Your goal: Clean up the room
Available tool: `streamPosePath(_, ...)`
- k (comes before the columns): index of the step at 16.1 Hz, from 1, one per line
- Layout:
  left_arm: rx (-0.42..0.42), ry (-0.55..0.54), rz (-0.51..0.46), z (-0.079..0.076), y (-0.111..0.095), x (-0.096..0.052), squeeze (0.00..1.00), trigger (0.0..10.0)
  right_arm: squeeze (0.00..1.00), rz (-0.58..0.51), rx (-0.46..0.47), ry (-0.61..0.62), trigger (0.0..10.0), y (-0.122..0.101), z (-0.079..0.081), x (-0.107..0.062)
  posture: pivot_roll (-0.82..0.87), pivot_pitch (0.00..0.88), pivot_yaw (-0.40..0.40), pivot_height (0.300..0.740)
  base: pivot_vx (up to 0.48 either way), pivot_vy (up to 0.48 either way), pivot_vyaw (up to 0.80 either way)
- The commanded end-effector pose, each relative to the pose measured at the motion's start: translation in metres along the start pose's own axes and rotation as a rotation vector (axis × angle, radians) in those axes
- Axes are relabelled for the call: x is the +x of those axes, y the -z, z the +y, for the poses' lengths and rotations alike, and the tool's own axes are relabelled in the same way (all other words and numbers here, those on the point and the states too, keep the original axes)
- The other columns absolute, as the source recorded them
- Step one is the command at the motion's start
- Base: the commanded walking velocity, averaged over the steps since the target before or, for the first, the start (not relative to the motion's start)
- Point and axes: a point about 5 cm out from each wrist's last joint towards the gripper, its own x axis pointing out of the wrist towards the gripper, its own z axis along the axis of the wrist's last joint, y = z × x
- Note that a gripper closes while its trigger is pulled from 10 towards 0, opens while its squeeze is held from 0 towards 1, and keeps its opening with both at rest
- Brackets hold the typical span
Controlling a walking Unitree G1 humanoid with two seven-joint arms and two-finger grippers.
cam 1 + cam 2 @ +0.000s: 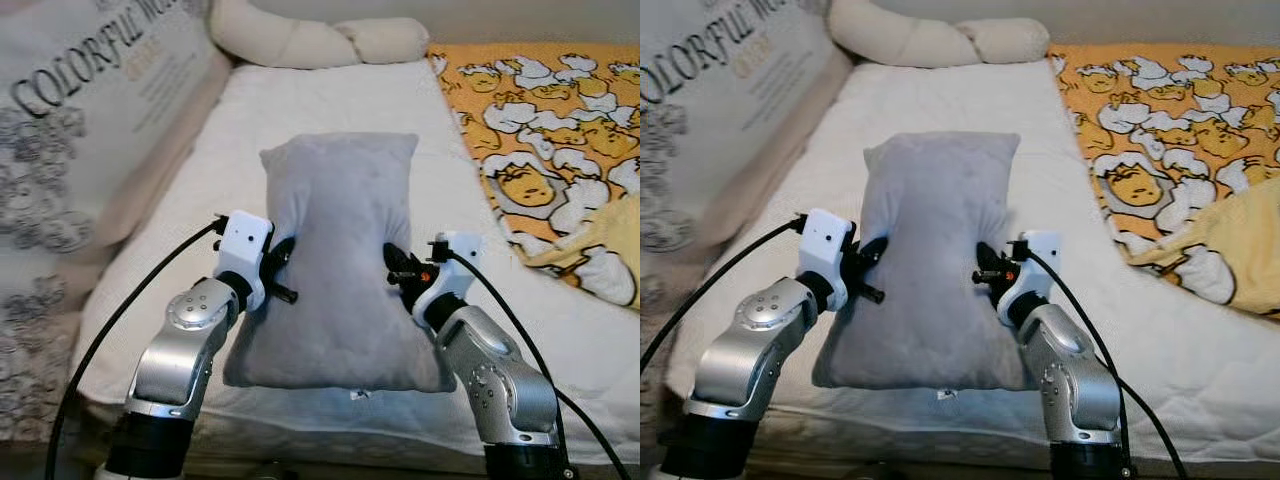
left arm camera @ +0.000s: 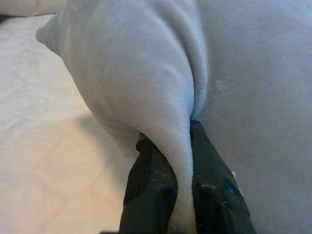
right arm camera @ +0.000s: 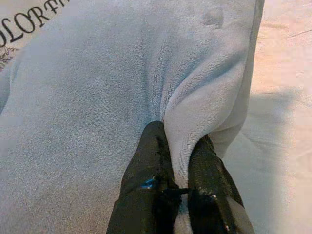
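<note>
A grey plush pillow point(image 1: 345, 250) is held lengthwise above the white mattress point(image 1: 330, 95), its near end close to the bed's front edge. My left gripper point(image 1: 283, 268) pinches the pillow's left side, and a fold of grey fabric point(image 2: 183, 161) is squeezed between its black fingers point(image 2: 151, 190). On the pillow's right side my right gripper point(image 1: 398, 268) is shut on another fold point(image 3: 187, 146), with its fingers point(image 3: 146, 180) pressed into the fabric.
A large printed cushion point(image 1: 90, 110) leans along the bed's left side. A cream knotted bolster point(image 1: 320, 40) lies at the head. An orange patterned blanket point(image 1: 540, 130) and a yellow cloth point(image 1: 605, 240) cover the right part.
</note>
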Motion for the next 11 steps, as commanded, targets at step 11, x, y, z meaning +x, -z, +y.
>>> streamPosePath(11, 0.046, -0.013, -0.001, 0.005, -0.0055, -0.0027, 0.0, 10.0, 0.0, -0.011, -0.043, -0.033, 10.0, -0.005, 0.0068, 0.0063, -0.01, 0.0, 0.072, 0.74, 0.0, 0.329, 0.0)
